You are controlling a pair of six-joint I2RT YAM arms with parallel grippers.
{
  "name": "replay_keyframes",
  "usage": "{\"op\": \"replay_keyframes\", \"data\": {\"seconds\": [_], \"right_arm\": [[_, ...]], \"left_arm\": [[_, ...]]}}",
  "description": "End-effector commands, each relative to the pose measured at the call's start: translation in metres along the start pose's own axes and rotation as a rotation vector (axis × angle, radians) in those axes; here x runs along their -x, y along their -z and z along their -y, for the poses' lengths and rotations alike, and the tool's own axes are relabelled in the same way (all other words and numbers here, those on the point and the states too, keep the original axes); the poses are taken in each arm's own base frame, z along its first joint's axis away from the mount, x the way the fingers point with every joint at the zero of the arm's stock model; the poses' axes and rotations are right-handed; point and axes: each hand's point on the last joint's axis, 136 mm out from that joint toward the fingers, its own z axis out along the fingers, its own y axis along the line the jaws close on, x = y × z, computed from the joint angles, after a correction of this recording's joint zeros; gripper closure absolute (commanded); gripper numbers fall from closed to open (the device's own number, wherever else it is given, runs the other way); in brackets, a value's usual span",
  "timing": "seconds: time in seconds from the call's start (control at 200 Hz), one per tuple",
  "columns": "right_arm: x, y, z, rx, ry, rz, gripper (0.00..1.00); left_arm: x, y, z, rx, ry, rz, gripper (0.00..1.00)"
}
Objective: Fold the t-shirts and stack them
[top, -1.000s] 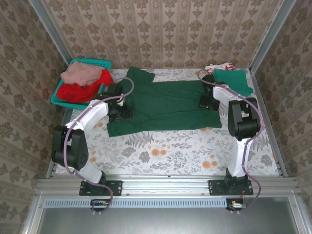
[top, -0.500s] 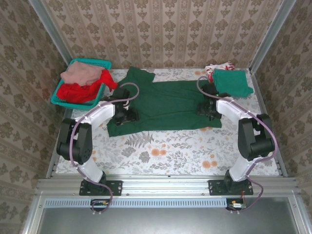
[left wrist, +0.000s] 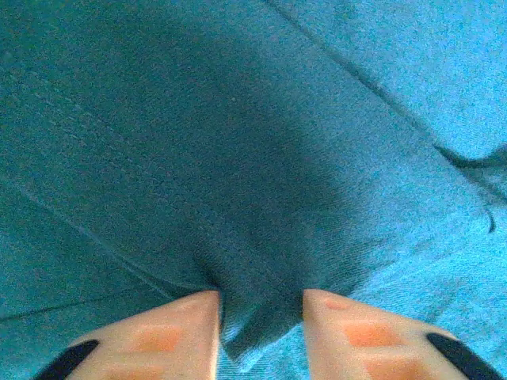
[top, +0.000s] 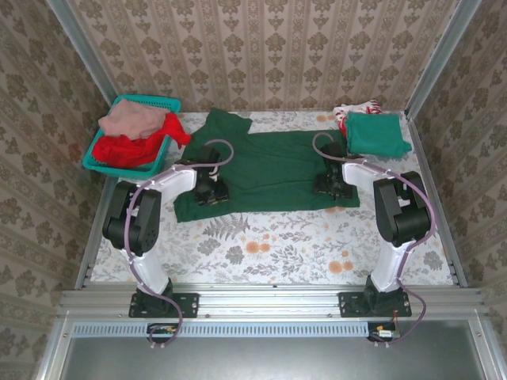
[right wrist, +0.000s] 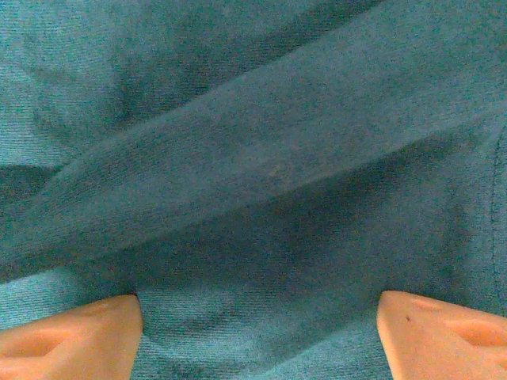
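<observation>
A large dark green t-shirt lies spread flat across the middle of the table. My left gripper is down on its left part, near the front hem. In the left wrist view that gripper has its fingers drawn close, with a raised fold of the green cloth between them, not yet pinched. My right gripper rests on the shirt's right part. Seen from the right wrist, this gripper stands wide open, its fingertips pressed onto the green cloth.
A teal mesh basket at the back left holds a dusty pink shirt and a red one. A folded teal-green shirt lies at the back right on a white-red one. Metal rails edge the table.
Both grippers have slid toward the near hem of the green shirt and slightly inward. The left jaws have narrowed around a fold of cloth. The right jaws stay wide.
</observation>
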Motion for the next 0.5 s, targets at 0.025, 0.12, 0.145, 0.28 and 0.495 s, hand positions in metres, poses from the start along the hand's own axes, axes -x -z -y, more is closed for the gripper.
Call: {"op": "replay_keyframes", "data": {"seconds": [0.025, 0.12, 0.145, 0.28, 0.495], "right_arm": [[0.002, -0.005, -0.004, 0.019, -0.019, -0.011, 0.21], [0.003, -0.004, -0.003, 0.016, -0.019, -0.01, 0.21], [0.002, -0.004, -0.003, 0.017, -0.019, -0.01, 0.21], [0.001, -0.004, -0.002, 0.013, -0.017, -0.012, 0.21], [0.001, -0.003, -0.002, 0.009, -0.01, -0.014, 0.21]], "left_arm": [[0.01, 0.007, 0.014, -0.033, -0.015, 0.021, 0.87], [0.014, 0.011, 0.016, -0.033, -0.027, 0.029, 1.0], [0.015, 0.011, 0.016, -0.03, -0.029, 0.03, 1.0], [0.028, 0.017, 0.021, -0.02, -0.059, 0.045, 1.0], [0.078, 0.032, 0.051, 0.002, -0.274, 0.035, 1.0]]}}
